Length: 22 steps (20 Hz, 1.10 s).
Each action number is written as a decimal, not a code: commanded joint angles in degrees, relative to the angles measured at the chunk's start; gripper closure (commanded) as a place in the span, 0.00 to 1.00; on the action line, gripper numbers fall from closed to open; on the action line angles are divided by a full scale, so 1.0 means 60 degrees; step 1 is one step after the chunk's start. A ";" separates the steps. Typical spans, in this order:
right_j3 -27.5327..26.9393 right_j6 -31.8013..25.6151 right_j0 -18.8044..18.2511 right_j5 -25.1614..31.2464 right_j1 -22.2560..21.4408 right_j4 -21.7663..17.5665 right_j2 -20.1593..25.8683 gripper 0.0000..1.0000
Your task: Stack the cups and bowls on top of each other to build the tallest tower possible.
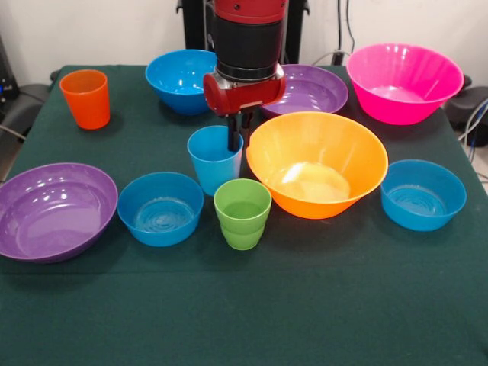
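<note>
The light blue cup stands upright near the middle of the table. My gripper reaches down at its right rim, its lower end partly hidden behind the cup wall. The green cup is just in front, and the orange cup stands far left. To the right of the gripper sits the large orange-yellow bowl. The pink bowl is at the back right. One purple bowl is at the front left, another lies behind the gripper. Blue bowls sit at the back, front left and right. Nothing is stacked.
A dark green cloth covers the table, with its front strip bare of objects. Cables and dark equipment lie off the table's right edge.
</note>
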 commanded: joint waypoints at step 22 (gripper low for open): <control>-0.0527 -0.0392 0.0349 0.0526 0.0523 -0.0269 -0.0078 1.00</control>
